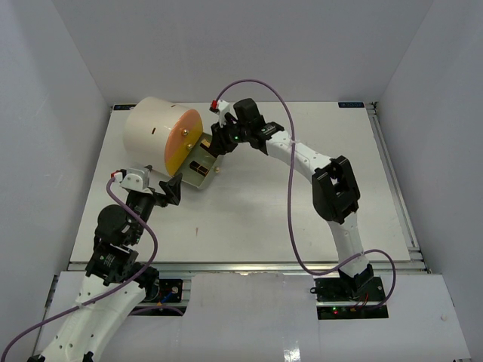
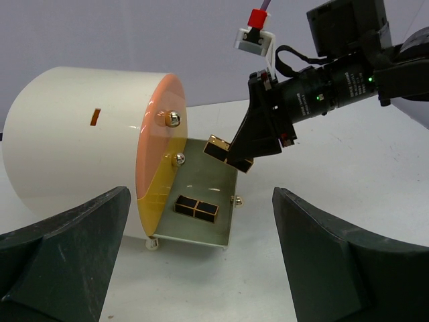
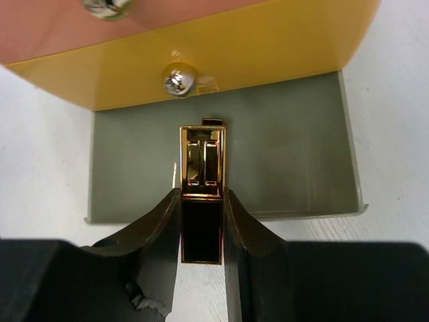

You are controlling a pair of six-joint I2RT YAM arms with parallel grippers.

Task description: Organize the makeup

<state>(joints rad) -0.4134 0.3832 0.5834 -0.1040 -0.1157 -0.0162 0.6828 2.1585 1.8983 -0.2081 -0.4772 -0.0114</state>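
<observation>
My right gripper (image 3: 202, 196) is shut on a gold-black lipstick tube (image 3: 202, 157) and holds it above the open grey-green drawer tray (image 3: 288, 157). In the left wrist view the tube (image 2: 226, 153) hangs tilted in the right gripper (image 2: 242, 155) over the tray (image 2: 201, 181). A second black-gold rectangular item (image 2: 196, 208) lies in the tray; it also shows in the top view (image 1: 201, 167). My left gripper (image 1: 170, 188) is open and empty on the near side of the drawer. Palettes and sponges are out of view.
The big cream cylinder (image 1: 155, 128) with orange-yellow front (image 1: 183, 141) lies at the table's back left, its drawer pulled out toward the right. Two metal knobs (image 3: 177, 79) stick out of the front. A grey rail (image 1: 392, 173) runs along the table's right edge.
</observation>
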